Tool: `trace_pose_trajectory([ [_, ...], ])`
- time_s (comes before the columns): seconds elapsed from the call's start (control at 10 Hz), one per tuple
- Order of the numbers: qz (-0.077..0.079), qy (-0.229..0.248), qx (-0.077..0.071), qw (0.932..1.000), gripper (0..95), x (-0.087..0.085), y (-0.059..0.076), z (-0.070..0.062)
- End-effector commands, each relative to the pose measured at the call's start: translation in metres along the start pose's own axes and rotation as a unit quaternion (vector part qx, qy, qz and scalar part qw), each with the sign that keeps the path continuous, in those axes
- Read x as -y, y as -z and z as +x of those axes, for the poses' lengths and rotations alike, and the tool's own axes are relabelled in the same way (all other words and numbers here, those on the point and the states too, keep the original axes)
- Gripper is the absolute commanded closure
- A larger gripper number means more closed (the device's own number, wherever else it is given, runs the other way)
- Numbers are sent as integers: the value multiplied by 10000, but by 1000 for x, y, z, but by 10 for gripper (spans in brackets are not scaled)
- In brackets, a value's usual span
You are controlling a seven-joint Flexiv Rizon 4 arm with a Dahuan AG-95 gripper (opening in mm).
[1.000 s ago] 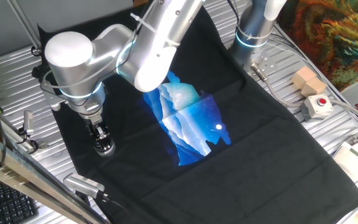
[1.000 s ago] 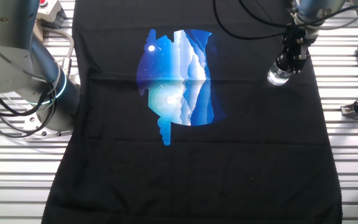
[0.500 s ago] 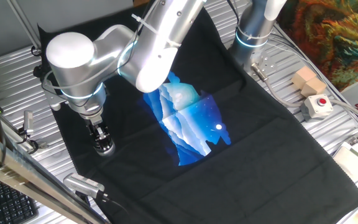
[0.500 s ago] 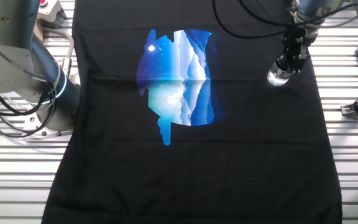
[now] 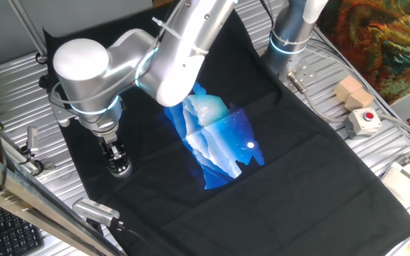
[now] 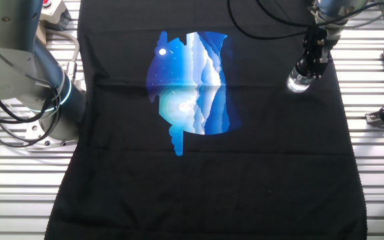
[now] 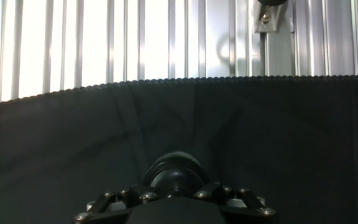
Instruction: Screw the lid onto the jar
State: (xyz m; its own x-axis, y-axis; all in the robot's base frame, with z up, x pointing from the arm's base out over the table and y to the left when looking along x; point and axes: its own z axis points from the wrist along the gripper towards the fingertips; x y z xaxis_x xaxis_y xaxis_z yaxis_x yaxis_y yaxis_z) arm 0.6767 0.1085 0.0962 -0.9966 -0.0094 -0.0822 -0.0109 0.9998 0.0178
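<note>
The small clear glass jar (image 5: pixel 121 171) stands on the black cloth (image 5: pixel 305 163) near its left edge; in the other fixed view the jar (image 6: pixel 298 83) is at the upper right. My gripper (image 5: pixel 116 158) points straight down onto the jar's top and also shows in the other fixed view (image 6: pixel 307 68). In the hand view the dark round lid (image 7: pixel 174 175) sits between my fingers (image 7: pixel 210 191), which close round it over the jar. The jar body is hidden below the lid there.
A blue-and-white picture (image 5: pixel 219 139) is printed mid-cloth. The cloth edge and slatted metal table (image 7: pixel 135 43) lie just beyond the jar. A red-buttoned box (image 5: pixel 364 121) and wooden block (image 5: pixel 351 92) are at the right. A second arm's base (image 5: pixel 290 35) stands at the back.
</note>
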Motion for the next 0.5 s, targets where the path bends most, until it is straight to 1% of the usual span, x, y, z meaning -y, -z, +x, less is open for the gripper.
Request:
trace_pose_trajectory([
  [0.1,86,-29,11,10000,950,1,0,1],
  [0.4,30,-138,18,9999,950,2,1,0],
  [0.5,69,-159,17,9998,950,3,1,0],
])
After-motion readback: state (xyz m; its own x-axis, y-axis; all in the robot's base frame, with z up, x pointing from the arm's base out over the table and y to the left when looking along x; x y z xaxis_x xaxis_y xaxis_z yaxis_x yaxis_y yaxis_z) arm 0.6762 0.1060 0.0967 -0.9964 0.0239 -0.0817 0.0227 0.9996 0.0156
